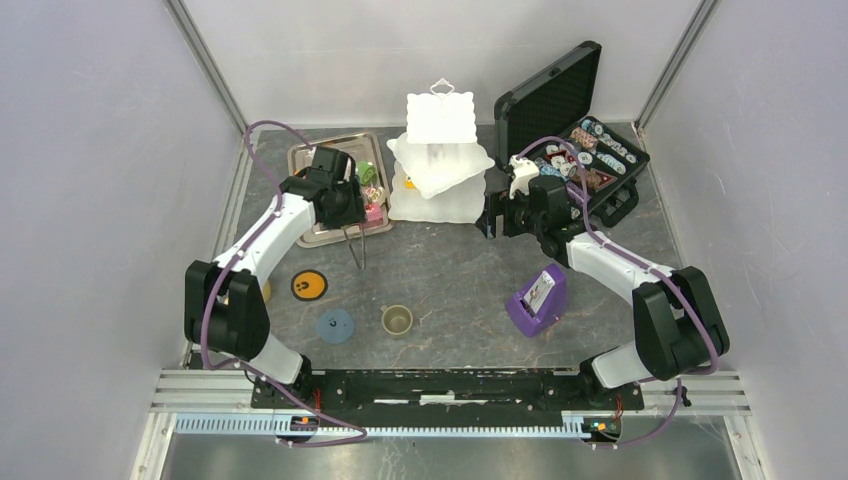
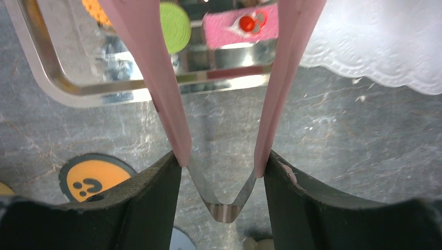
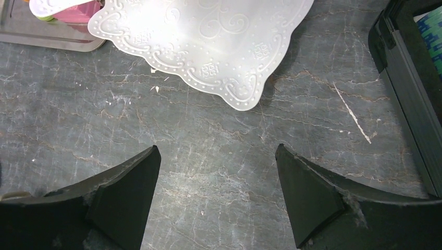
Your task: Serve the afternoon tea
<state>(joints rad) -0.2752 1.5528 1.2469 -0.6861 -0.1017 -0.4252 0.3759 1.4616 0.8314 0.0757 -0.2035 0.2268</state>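
My left gripper (image 1: 350,203) is part open around pink-armed metal tongs (image 2: 168,104), their steel hinge between my fingers (image 2: 156,198). The tong tips reach over the steel tray (image 2: 78,89), where a green pastry (image 2: 177,25), a pink pastry (image 2: 229,31) and an orange one (image 2: 96,10) lie. The white three-tier stand (image 1: 440,160) is just right of the tray. My right gripper (image 1: 490,216) is open and empty above bare table, near the stand's bottom tier (image 3: 208,36). The olive cup (image 1: 397,320), a blue coaster (image 1: 335,325) and an orange smiley coaster (image 1: 309,285) lie at the front.
The open black case of poker chips (image 1: 580,130) stands at the back right, its edge close to my right gripper (image 3: 412,78). The purple card holder (image 1: 537,300) is at the front right. A yellow mug (image 1: 263,291) is mostly hidden behind my left arm.
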